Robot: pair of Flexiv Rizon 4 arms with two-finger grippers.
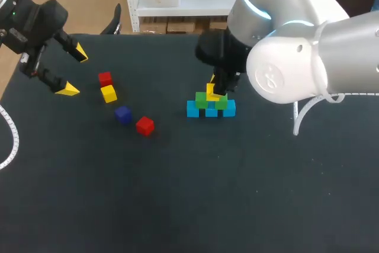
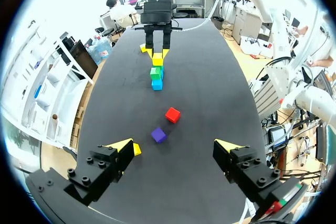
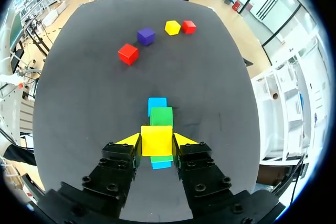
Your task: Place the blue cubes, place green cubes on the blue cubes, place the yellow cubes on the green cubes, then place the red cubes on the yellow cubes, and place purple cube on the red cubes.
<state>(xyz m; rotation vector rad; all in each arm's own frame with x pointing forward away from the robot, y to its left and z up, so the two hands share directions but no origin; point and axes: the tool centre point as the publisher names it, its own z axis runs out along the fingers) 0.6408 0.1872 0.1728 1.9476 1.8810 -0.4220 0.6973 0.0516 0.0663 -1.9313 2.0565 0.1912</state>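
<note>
Head camera overlooks from behind; wrist cameras face each other — all share the stack.

Dark matte table, flat and plain, evenly lit, rounded far edge in wrist views

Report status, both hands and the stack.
Right hand shut on yellow cube, over green cubes. Left hand open, empty. Path clear; nearest loose red cube well aside.

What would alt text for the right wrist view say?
The right end effector grips a yellow cube above green cubes stacked on blue cubes. Farther ahead on the black table lie a near red cube, a purple cube, a second yellow cube and a far red cube.
</note>
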